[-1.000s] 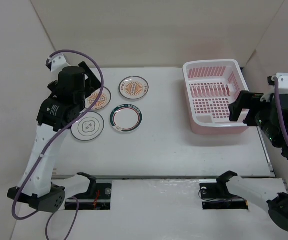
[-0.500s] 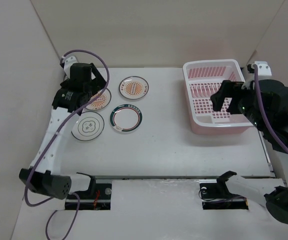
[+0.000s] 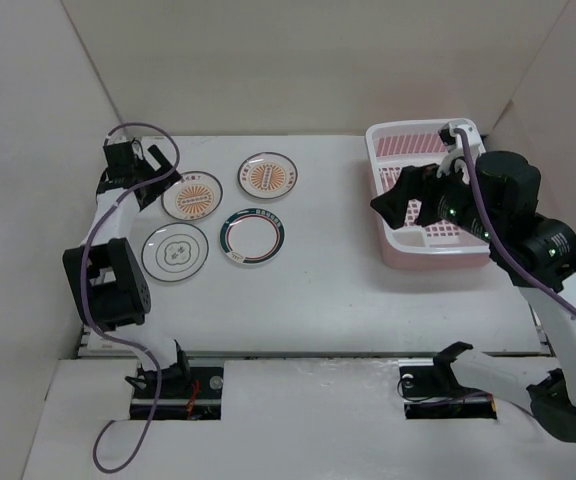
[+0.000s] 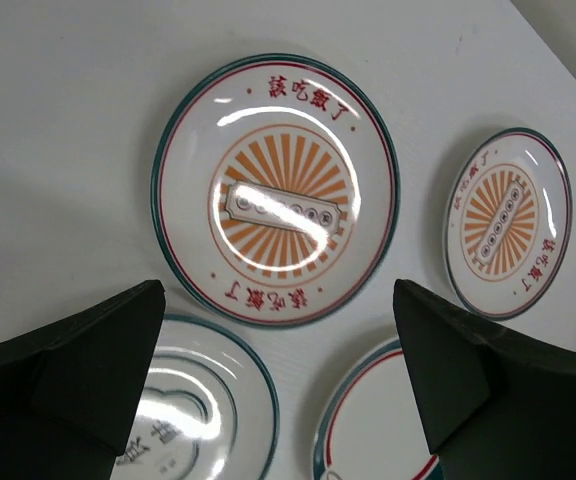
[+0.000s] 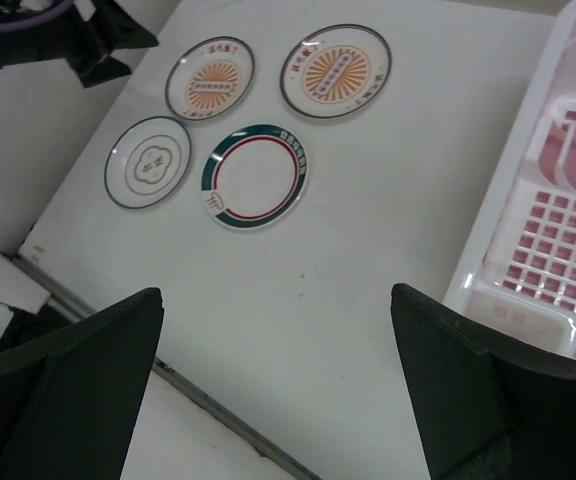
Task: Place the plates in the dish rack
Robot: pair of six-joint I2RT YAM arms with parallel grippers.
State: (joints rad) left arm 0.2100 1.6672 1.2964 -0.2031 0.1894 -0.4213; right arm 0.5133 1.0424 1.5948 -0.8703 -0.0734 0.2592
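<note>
A: How far along is the loading?

B: Not begun, I judge. All four plates lie flat on the white counter (image 3: 328,280), at about 10 o'clock from its middle, and none is in the rack.

A: Which plates?

B: A small round white plate with an orange sunburst centre (image 3: 192,195). A second sunburst plate (image 3: 268,175) is at 3 o'clock of it, a round white plate with a dark green rim band (image 3: 253,236) at 5 o'clock, and a round white plate with a thin dark ring and centre motif (image 3: 175,252) at 6 o'clock. They are close together.

A: And the rack?

B: The rectangular pink plastic dish rack with a white rim (image 3: 418,128) stands at 2 o'clock on the counter, well apart from the plates. Its grid floor and slotted dividers show nothing in them. The right arm hides part of the inside, so I cannot tell about that part.

A: The pincers?

B: The left pincer (image 4: 276,290) is spread wide above the first sunburst plate, holding nothing. The right pincer (image 5: 274,292) is equally wide and empty, near the rack's 9 o'clock wall.

A: What is left?

B: Everything — four pick-ups, four placings in the slots.
</note>
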